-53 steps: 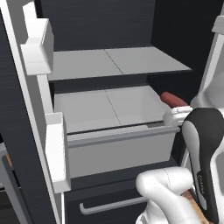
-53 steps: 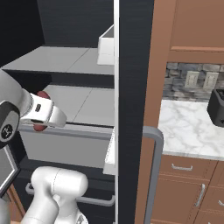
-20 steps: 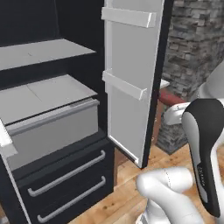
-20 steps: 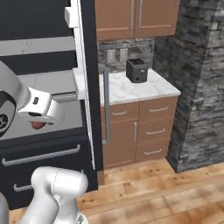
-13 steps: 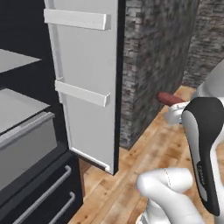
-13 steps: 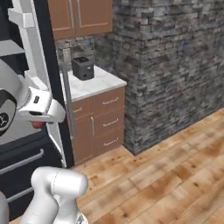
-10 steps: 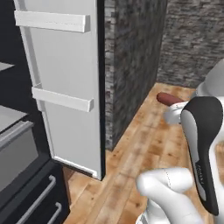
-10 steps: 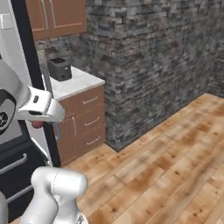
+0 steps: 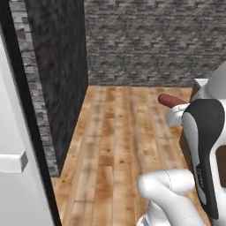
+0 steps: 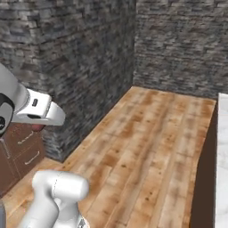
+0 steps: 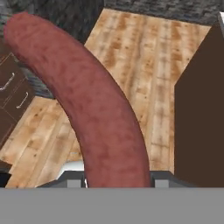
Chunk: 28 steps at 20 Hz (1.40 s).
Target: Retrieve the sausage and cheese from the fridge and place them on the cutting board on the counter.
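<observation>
Hand (image 11: 117, 181) pinches the sausage (image 11: 83, 100), which juts forward from between the fingers, held in the air over the wooden floor (image 10: 147, 142). White bench (image 10: 221, 156) edge at right; no containers visible.

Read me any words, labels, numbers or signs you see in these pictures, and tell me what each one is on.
There is no readable text in any view.
The sausage held in the end effector is plain, with no label.
The stone wall, the wood floor and the white fridge door carry no writing or signs.
</observation>
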### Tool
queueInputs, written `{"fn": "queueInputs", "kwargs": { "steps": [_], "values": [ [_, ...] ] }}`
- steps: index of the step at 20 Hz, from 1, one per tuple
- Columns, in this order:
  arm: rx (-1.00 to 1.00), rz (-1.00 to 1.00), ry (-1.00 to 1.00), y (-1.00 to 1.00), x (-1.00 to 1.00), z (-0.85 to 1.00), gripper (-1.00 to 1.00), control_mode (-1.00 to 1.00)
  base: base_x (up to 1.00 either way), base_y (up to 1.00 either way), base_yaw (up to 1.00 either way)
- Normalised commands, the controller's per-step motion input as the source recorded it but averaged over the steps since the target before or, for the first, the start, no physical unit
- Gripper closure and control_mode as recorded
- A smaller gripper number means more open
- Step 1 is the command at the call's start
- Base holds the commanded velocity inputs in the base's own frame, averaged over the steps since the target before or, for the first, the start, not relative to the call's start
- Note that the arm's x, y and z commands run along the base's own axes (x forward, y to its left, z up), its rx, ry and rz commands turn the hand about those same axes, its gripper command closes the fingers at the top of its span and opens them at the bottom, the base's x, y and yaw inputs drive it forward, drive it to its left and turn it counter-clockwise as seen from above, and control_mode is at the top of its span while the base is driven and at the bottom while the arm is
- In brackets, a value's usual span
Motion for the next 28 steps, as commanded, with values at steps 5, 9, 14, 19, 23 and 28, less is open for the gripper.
{"fn": "queueInputs", "kwargs": {
  "steps": [5, 9, 14, 19, 23, 28],
  "values": [
    [0.0, 0.0, 0.0, 0.0, 0.0, 0.0, 1.0, 1.0, 1.0, -0.1, -0.26],
    [0.0, 0.0, 0.0, 0.0, 0.0, 0.0, 1.0, 1.0, 1.0, 0.44, -0.2],
    [0.0, 0.0, 0.0, 0.0, 0.0, 0.0, 1.0, 1.0, 1.0, 0.28, -0.3],
    [0.0, 0.0, 0.0, 0.0, 0.0, 0.0, 1.0, 1.0, 1.0, 0.13, -0.31],
    [0.0, 0.0, 0.0, 0.0, 0.0, 0.0, 1.0, 1.0, 1.0, 0.09, -0.22],
    [0.0, 0.0, 0.0, 0.0, 0.0, 0.0, 1.0, 1.0, 1.0, 0.15, -0.27]
  ]
}}
